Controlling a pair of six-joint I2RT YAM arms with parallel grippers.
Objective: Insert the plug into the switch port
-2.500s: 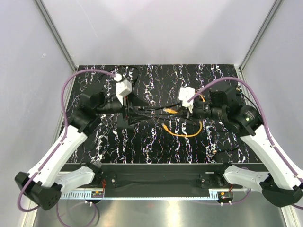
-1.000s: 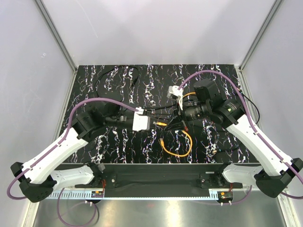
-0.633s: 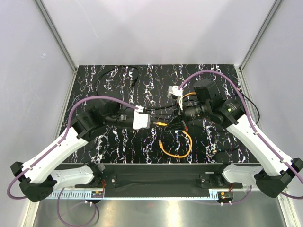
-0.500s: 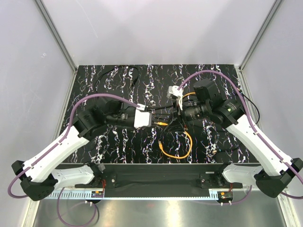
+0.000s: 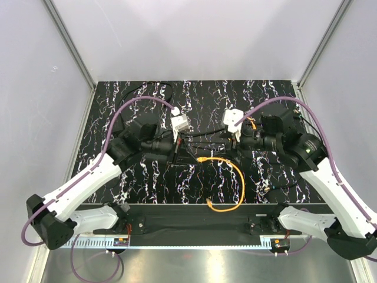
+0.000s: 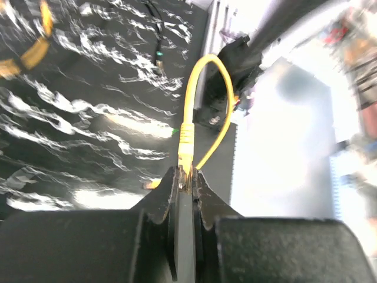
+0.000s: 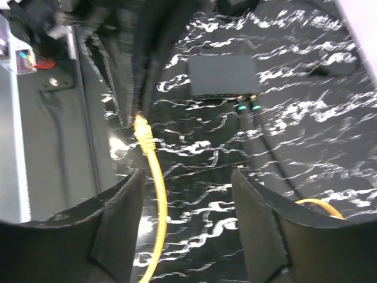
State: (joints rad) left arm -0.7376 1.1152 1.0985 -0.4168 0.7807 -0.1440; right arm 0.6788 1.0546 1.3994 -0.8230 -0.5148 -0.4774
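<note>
The orange cable (image 5: 240,184) loops over the near counter (image 5: 147,188), and its spring could twist the plug (image 6: 186,154). The left pincer (image 6: 187,177) clenches the plug, tip seemingly buried inward. Farther off the switch box (image 7: 222,75) lies unbraced; the right pincer (image 7: 187,177) is released and empty, so a push may slide the box.

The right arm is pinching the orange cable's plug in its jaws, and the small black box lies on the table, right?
Not quite: the left gripper pinches the plug, as the left wrist view shows. The right gripper has its jaws apart, holding nothing. The small black box does lie on the table.
</note>
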